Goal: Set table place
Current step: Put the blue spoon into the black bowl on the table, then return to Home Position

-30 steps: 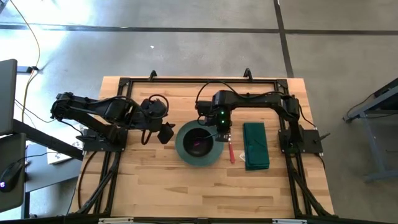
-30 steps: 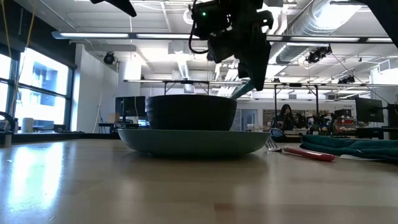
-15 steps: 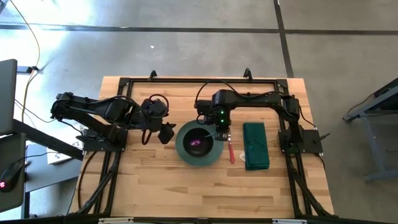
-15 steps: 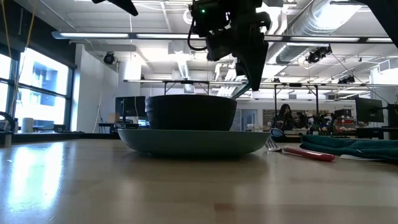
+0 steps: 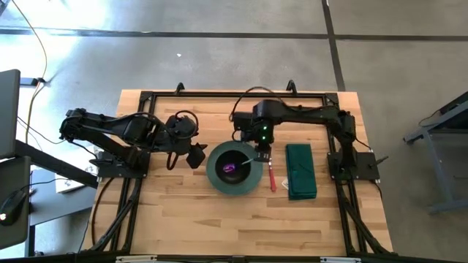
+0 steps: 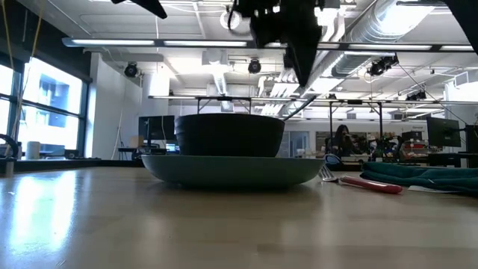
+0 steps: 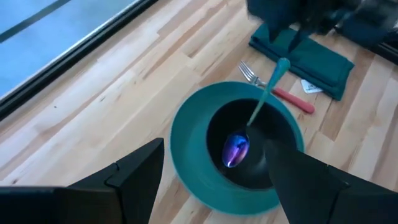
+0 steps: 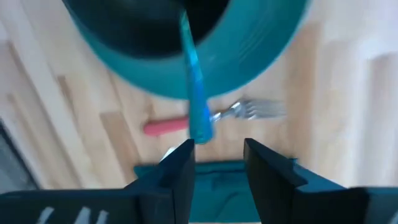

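A dark bowl (image 5: 235, 156) stands on a teal plate (image 5: 216, 181) in the middle of the table (image 5: 183, 219). A spoon (image 7: 256, 115) with a teal handle lies in the bowl, its scoop (image 7: 236, 149) on the bottom and its handle leaning on the bowl's right rim (image 6: 282, 118). My right gripper (image 8: 217, 149) hangs open just above the handle's free end (image 8: 200, 127), clear of it. To the left of the plate, my left gripper (image 5: 196, 156) waits open.
A fork (image 5: 272, 177) with a red handle lies just right of the plate. A folded green napkin (image 5: 300, 170) is beyond it, toward the table's right edge. Bare wood fills the near half of the table.
My right gripper has opened and let go of the spoon's handle, then risen and drawn back a little toward the table's far edge. The spoon stays where it was, leaning in the bowl.
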`<state>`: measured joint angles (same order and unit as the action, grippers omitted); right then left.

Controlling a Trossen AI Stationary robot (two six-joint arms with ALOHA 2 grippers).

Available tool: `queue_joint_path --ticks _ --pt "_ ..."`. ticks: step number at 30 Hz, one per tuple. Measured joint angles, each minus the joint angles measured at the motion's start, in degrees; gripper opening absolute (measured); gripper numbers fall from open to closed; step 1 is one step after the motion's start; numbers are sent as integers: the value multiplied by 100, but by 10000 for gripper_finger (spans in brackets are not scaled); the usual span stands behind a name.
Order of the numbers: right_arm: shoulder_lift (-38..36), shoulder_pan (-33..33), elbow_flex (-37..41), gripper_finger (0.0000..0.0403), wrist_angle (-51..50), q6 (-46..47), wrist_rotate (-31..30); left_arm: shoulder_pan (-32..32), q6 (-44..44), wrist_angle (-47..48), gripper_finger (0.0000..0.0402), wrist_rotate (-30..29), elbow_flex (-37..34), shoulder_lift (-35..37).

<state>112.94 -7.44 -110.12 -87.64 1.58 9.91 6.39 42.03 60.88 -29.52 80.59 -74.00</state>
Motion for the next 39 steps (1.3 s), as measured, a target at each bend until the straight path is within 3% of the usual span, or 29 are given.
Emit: queue_joint_path --ticks 4,8,13,15,19,23,29,34,39 --pt "-331 0 -737 129 38 -44 -651 0 -139 -76 266 -131 0 0" --pt "-912 74 -1095 119 266 -188 -1681 0 -283 -107 261 -319 -1 0" --pt "-2180 86 -687 37 602 -19 -2347 0 -459 -98 197 -784 -11 0" --pt "-2826 85 -213 10 945 75 -2356 0 -616 -224 144 -928 -107 2" --pt "-4338 179 1247 5 1899 352 -2382 0 -1001 -639 22 -1064 -530 68" --pt "-5882 322 3119 2 3184 600 -2202 -9 -1256 -1496 15 -895 -1255 397" --pt "-7816 350 5648 0 5244 913 -1576 -129 -1790 -3888 3 -308 -3008 1682" --pt "-8888 343 7131 0 6388 1159 -1242 -149 -2290 -5856 1 -90 -4753 3159" --pt "-9660 268 8119 0 7280 1036 -1268 -151 -2617 -7679 0 -147 -6395 4414"
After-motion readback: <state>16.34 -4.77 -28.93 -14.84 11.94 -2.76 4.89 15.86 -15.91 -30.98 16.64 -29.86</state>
